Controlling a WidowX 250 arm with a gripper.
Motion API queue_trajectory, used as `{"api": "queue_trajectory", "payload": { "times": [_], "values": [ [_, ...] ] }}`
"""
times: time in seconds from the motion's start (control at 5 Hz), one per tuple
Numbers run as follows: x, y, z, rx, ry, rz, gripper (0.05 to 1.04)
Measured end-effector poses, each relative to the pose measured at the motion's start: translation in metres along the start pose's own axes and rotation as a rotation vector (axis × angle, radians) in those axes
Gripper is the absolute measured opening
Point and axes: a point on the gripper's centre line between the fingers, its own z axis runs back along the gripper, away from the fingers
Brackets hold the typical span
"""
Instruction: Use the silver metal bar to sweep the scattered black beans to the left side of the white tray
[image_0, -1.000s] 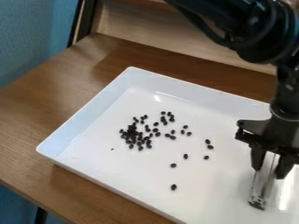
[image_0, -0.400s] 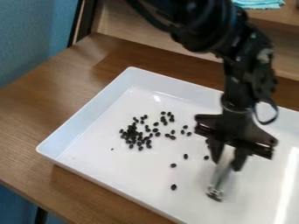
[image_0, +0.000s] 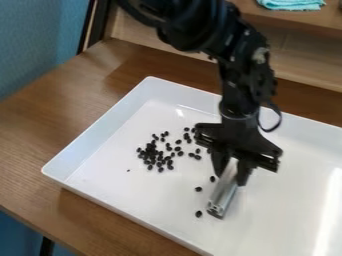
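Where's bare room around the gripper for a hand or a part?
Bare: table left of the tray; tray floor right of the gripper. Crowded: the dark bean-like bits left of it, with strays near the silvery bar it holds.

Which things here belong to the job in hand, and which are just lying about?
In the job:
silver metallic bar, held by the black two-finger gripper
small black bean-like pieces
white rectangular tray beneath them

Lying about:
turquoise cloth on the wooden ledge behind
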Motion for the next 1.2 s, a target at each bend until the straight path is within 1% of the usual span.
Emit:
{"api": "queue_trajectory", "payload": {
  "times": [0.2,0.4,0.6,0.8,1.2],
  "values": [
    [0.0,0.014,-0.003,-0.003,0.006,-0.02,0.37],
    [0.002,0.035,-0.004,-0.005,0.003,-0.026,0.37],
    [0.005,0.065,-0.004,-0.002,0.005,-0.001,0.37],
    [0.004,0.09,-0.004,0.009,0.008,0.01,0.37],
    [-0.003,0.124,0.0,0.013,0.011,0.005,0.37]
  ]
}}
